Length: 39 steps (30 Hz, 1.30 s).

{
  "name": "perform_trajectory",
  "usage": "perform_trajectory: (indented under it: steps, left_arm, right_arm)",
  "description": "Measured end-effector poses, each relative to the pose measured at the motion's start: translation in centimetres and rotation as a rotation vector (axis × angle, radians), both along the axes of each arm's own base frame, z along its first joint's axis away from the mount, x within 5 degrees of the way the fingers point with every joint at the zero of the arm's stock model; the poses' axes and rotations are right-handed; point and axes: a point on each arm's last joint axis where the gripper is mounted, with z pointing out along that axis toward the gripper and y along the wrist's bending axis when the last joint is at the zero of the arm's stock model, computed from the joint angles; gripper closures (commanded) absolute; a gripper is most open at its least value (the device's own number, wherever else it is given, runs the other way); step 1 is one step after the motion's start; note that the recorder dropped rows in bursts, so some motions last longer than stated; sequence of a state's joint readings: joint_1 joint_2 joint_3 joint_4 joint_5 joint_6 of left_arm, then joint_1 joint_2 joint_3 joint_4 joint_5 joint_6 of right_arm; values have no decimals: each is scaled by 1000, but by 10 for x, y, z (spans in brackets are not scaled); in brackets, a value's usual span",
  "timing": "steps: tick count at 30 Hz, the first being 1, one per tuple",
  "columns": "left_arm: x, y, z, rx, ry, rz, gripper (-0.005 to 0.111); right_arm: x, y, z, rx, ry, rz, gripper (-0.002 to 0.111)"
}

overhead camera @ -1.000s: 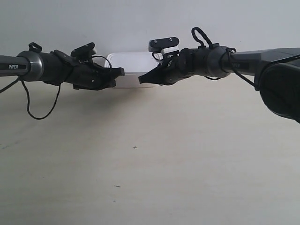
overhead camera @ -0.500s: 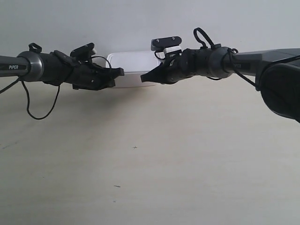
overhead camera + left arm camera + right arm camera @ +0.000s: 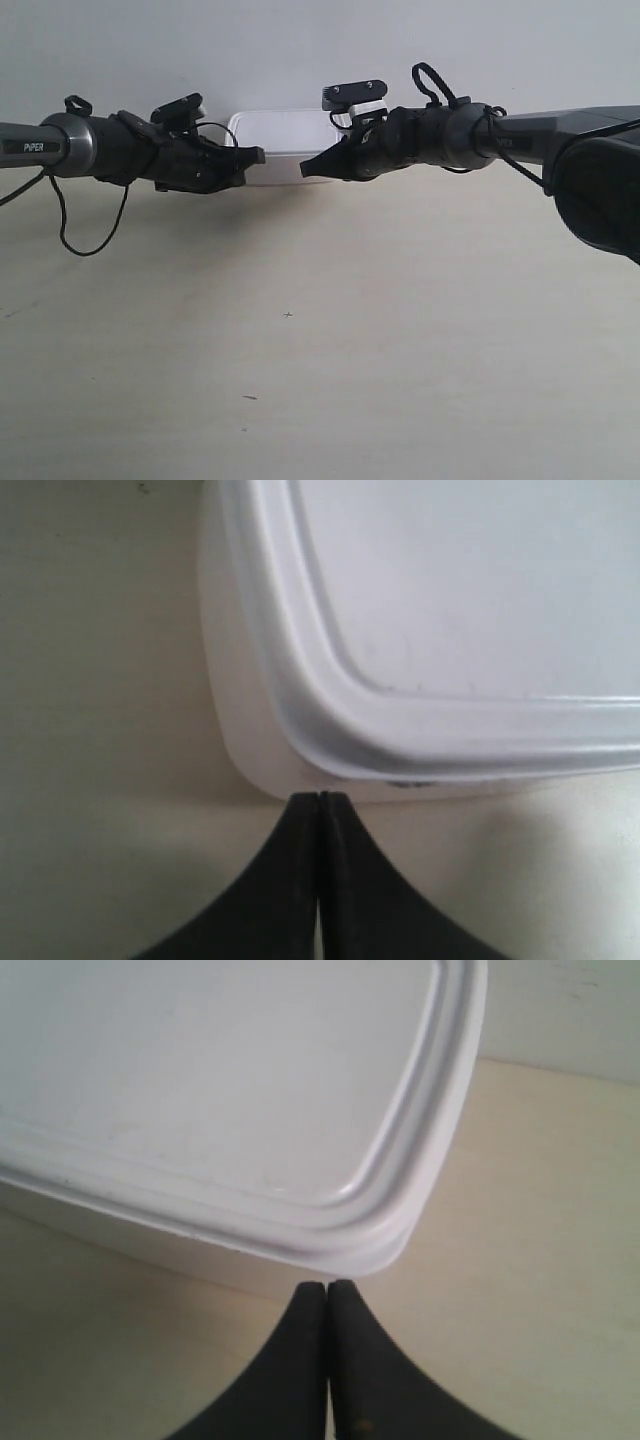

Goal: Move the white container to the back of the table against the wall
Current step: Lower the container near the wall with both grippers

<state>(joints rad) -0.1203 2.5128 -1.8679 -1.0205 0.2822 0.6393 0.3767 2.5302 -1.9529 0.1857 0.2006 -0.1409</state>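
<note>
The white container (image 3: 282, 140) stands at the far edge of the table (image 3: 320, 340), up by the wall (image 3: 300, 50), its lid on. My left gripper (image 3: 319, 796) is shut, its black tip touching one rounded corner of the container (image 3: 420, 630). My right gripper (image 3: 328, 1285) is shut too, its tip right under the lid rim at another corner of the container (image 3: 220, 1090). In the exterior view both shut tips, left (image 3: 258, 154) and right (image 3: 305, 168), meet the box's front side from either side.
A black cable (image 3: 90, 225) loops down from the arm at the exterior view's left. A large dark arm housing (image 3: 600, 190) fills the right edge. A few tiny dark specks (image 3: 288, 315) mark the tabletop in front.
The right gripper tip has barely shifted. The left gripper and the container have barely shifted.
</note>
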Motion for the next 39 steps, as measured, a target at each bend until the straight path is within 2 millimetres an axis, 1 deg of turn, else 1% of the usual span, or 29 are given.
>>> perform_trajectory:
  steps: [10, 22, 34, 39]
  left_arm:
    - [1, 0, 1, 3, -7, 0, 107]
    - [6, -5, 2, -21, -6, -40, 107]
    - [9, 11, 2, -16, -5, -20, 107]
    - [8, 10, 2, -17, 6, -38, 107]
  right_arm:
    - [1, 0, 1, -6, -15, 7, 108]
    - [0, 1, 0, 11, -10, 7, 108]
    - [0, 1, 0, 11, -11, 9, 108]
    - [0, 1, 0, 9, -4, 11, 108]
